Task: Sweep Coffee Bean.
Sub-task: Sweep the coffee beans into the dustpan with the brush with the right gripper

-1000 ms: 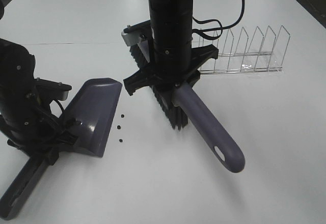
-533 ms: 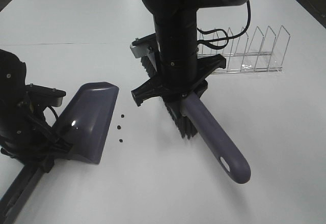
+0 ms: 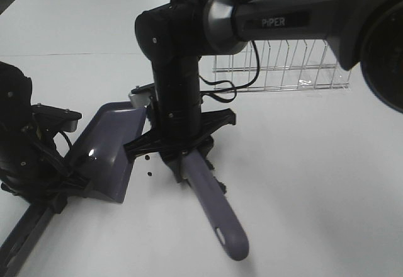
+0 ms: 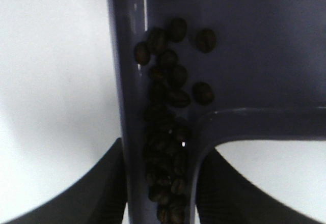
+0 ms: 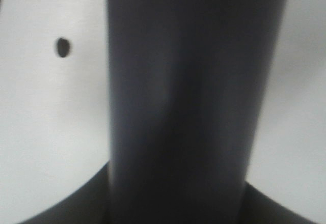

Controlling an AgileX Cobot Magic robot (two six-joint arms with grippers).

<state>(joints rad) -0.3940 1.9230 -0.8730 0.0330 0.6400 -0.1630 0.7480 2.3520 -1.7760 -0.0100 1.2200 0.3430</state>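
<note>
My left gripper is shut on the handle of a purple dustpan whose lip rests on the white table. In the left wrist view several coffee beans lie heaped along the pan's inner wall, between my fingers. My right gripper is shut on a brush with a purple handle; it has come towards the pan but is still short of its lip. The bristles are mostly hidden behind the arm. Two loose beans lie on the table between pan and brush. The right wrist view shows the blurred handle and two beans.
A clear wire rack stands at the back right. The right arm's black body rises over the middle of the table. The dustpan's long handle runs to the front left corner.
The right arm has swung the brush left, from in front of the rack towards the dustpan's lip. One of three loose beans is now hidden. The dustpan has barely moved.
</note>
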